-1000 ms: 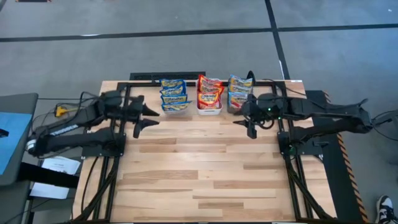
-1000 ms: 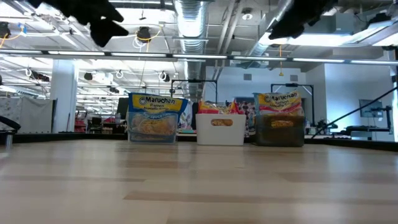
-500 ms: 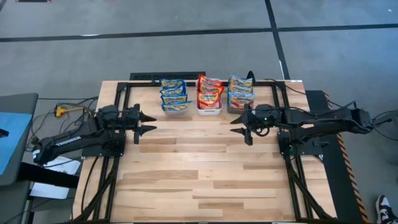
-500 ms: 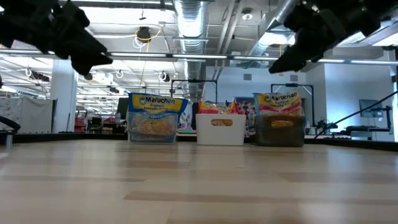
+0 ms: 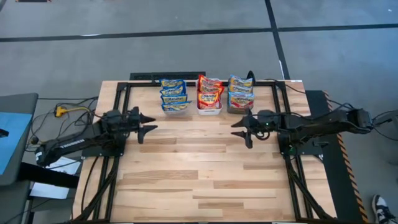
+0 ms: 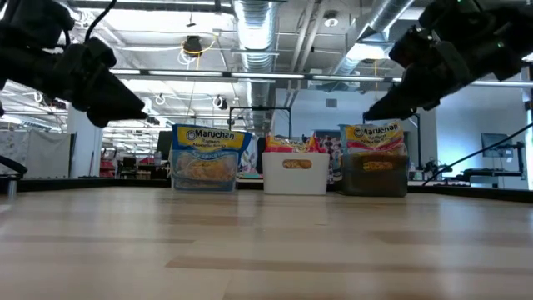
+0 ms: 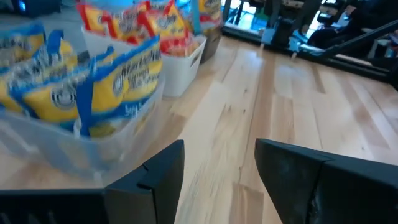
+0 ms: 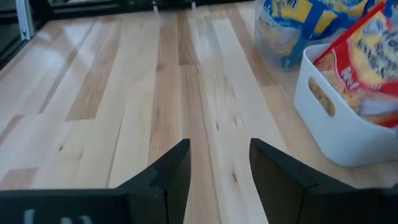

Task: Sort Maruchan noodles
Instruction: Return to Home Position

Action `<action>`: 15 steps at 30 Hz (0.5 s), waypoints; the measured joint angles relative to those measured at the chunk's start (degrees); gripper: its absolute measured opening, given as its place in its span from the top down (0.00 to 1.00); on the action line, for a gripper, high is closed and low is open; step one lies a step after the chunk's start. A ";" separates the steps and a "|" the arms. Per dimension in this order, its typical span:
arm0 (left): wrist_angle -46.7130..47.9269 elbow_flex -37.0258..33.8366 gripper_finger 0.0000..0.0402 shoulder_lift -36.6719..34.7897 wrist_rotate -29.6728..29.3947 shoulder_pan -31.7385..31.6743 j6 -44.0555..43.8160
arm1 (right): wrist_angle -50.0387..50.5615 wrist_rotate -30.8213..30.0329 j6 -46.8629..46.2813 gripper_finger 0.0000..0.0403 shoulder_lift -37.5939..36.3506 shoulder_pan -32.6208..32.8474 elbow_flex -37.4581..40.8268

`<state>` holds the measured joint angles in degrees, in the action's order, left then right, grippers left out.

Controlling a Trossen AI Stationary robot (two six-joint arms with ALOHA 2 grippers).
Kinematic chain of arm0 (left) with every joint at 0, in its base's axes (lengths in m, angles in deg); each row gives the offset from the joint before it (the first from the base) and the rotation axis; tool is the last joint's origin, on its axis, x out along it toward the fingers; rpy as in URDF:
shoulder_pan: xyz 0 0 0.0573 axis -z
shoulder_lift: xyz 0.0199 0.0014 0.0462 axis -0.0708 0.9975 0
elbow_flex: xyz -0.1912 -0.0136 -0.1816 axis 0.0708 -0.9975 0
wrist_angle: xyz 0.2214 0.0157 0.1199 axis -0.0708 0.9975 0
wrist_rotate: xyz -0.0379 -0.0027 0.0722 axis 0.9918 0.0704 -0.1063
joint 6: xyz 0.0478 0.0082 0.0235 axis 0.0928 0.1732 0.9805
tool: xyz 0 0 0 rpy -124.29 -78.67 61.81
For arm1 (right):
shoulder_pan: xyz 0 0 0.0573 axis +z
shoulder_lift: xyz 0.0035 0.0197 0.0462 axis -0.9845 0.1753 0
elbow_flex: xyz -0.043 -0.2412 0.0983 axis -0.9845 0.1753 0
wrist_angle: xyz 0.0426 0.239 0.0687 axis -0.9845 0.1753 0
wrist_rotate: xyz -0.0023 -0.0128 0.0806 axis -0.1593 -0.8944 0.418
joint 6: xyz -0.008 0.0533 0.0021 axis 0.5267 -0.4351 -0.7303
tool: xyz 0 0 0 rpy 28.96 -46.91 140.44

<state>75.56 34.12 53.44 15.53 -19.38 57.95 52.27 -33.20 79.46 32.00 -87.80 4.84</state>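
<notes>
At twelve o'clock on the desk (image 5: 199, 180), we note the Maruchan noodles (image 5: 174, 93) stand binned by wrapper: blue-and-yellow in the clear bin (image 6: 204, 187), red in the white bin (image 6: 295, 182), blue-and-orange in the dark bin (image 6: 375, 182). Left arm (image 5: 74, 142) hangs at nine, right arm (image 5: 317, 124) at three. Both jaws are parted and empty. We see no loose packet, so we judge the sorting done and the arms parked off the bins.

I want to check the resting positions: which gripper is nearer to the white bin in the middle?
Right. The right gripper hangs in front of the dark bin, next to the white bin. The left gripper is farther off, past the clear bin.
</notes>
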 joint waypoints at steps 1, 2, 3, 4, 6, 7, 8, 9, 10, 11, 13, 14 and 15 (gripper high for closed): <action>-0.05 -0.63 0.54 -0.23 -0.11 0.00 -0.47 | -0.61 0.00 -0.33 0.54 0.00 0.00 0.63; -0.06 -1.25 0.54 -0.52 -0.37 0.00 -0.91 | -0.97 0.00 -0.90 0.54 0.00 -0.06 1.24; -0.14 -1.74 0.54 -0.79 -0.66 0.00 -1.27 | -1.18 0.00 -1.30 0.54 0.00 -0.11 1.77; -0.46 -1.96 0.54 -1.01 -0.93 0.00 -1.60 | -1.13 0.00 -1.56 0.54 0.02 -0.11 2.02; -0.96 -2.09 0.54 -1.19 -1.30 0.00 -1.68 | -2.12 0.00 -1.69 0.54 -0.02 -0.11 2.62; -1.27 -2.15 0.54 -1.19 -1.29 0.00 -1.44 | -2.28 0.00 -1.66 0.54 -0.02 -0.11 3.04; -1.50 -2.20 0.54 -1.15 -1.29 0.00 -1.06 | -2.79 0.00 -1.63 0.54 -0.02 -0.11 3.72; -1.60 -2.20 0.54 -1.16 -1.30 0.00 -0.82 | -3.72 0.00 -1.67 0.54 -0.02 -0.11 4.56; -1.75 -2.20 0.54 -1.17 -1.35 0.00 -0.80 | -5.33 0.00 -2.17 0.54 -0.02 -0.11 5.55; -1.69 -2.20 0.54 -1.17 -1.54 0.01 -0.93 | -7.06 0.00 -2.80 0.54 -0.04 -0.11 6.52; -1.26 -2.20 0.54 -1.15 -1.81 0.00 -1.65 | -9.83 0.00 -3.98 0.54 -0.89 -0.11 8.66; -1.20 -2.20 0.54 -1.15 -1.82 0.00 -1.93 | -10.80 -0.05 -4.27 0.54 -1.33 -0.11 9.67; -1.18 -2.20 0.54 -1.15 -1.80 0.00 -2.03 | -11.12 -0.06 -4.61 0.54 -1.79 -0.11 10.42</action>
<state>74.38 31.92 52.29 13.73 -19.38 55.93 41.15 -33.26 74.85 30.21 -87.91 15.26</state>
